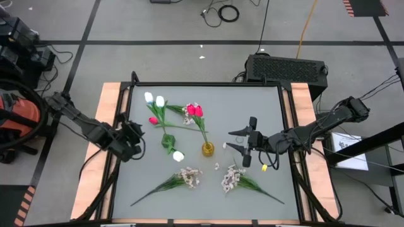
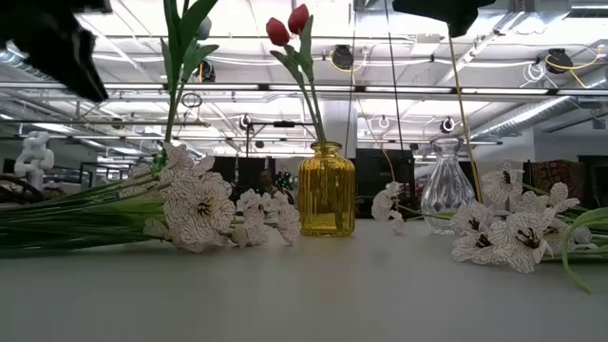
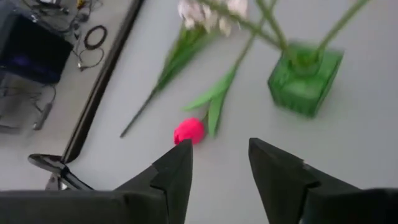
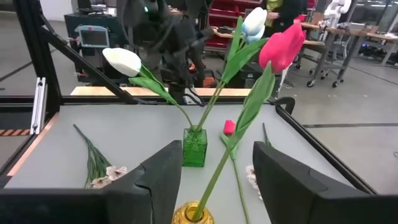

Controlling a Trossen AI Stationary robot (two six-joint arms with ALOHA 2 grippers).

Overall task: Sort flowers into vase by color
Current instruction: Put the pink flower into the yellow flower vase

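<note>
The left tool (image 3: 217, 165) hangs open right over a pink tulip (image 3: 188, 130) lying on the tabletop (image 1: 265, 113). The right tool (image 4: 214, 174), open, waits beside the yellow vase (image 1: 207, 149).

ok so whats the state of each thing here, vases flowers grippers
yellow vase: upright, holds pink-red tulips
green vase: upright, holds white tulips
clear vase: upright, empty
loose pink tulip: lying on the table
blossom sprays: lying flat, unsorted
left gripper: open, empty, above the loose pink tulip
right gripper: open, empty, beside the yellow vase
</note>
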